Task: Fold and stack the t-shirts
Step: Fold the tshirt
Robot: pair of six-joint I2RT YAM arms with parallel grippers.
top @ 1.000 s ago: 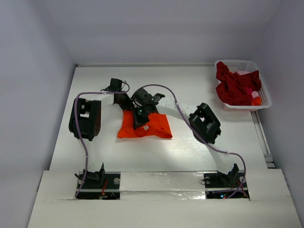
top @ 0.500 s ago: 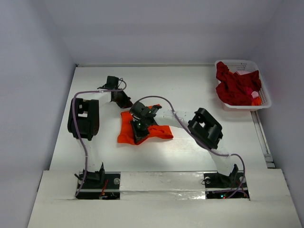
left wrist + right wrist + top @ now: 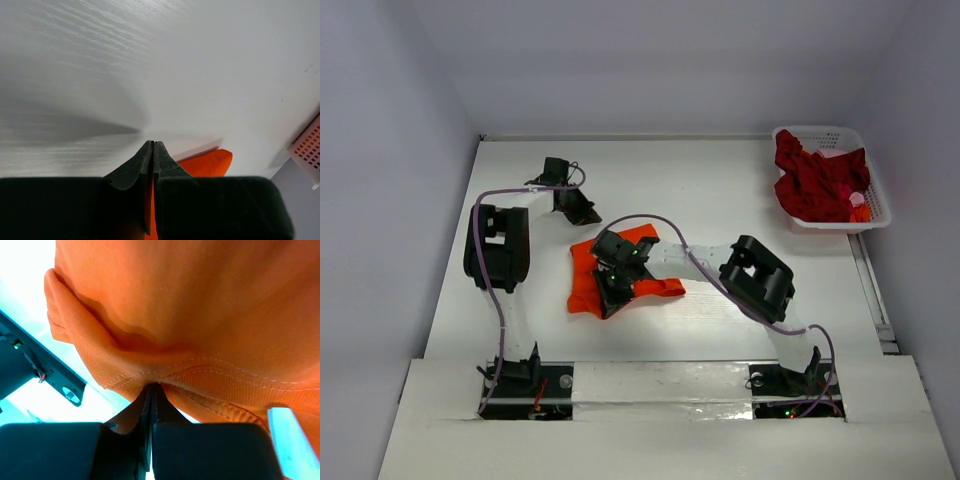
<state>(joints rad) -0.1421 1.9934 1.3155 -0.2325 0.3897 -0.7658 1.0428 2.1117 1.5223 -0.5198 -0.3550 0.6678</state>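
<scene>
Locate the orange shirt near the middle of the table, crumpled and partly bunched, between the two arms. Note the right gripper on top of it, pointing down toward the near left and covering the middle of the cloth in the top view. Confirm in the right wrist view: right gripper clamped on the orange shirt, fingertips pinched together on a double-stitched hem, with a soft ridge of cloth just above the pinch and orange fabric filling most of the view. Note a pale strip at the lower right of that view, too blurred to identify. Locate the left gripper just beside the back left edge of the orange shirt, not holding it. Confirm in the left wrist view: left gripper fully closed, fingertips pressed together with nothing between them, over bare table, with a rounded edge of the orange shirt just beyond and right of the tips. Find the red shirt heaped in the white basket at the far right corner of the table, well apart from both grippers. See a corner of the same basket at the right edge of the left wrist view.
</scene>
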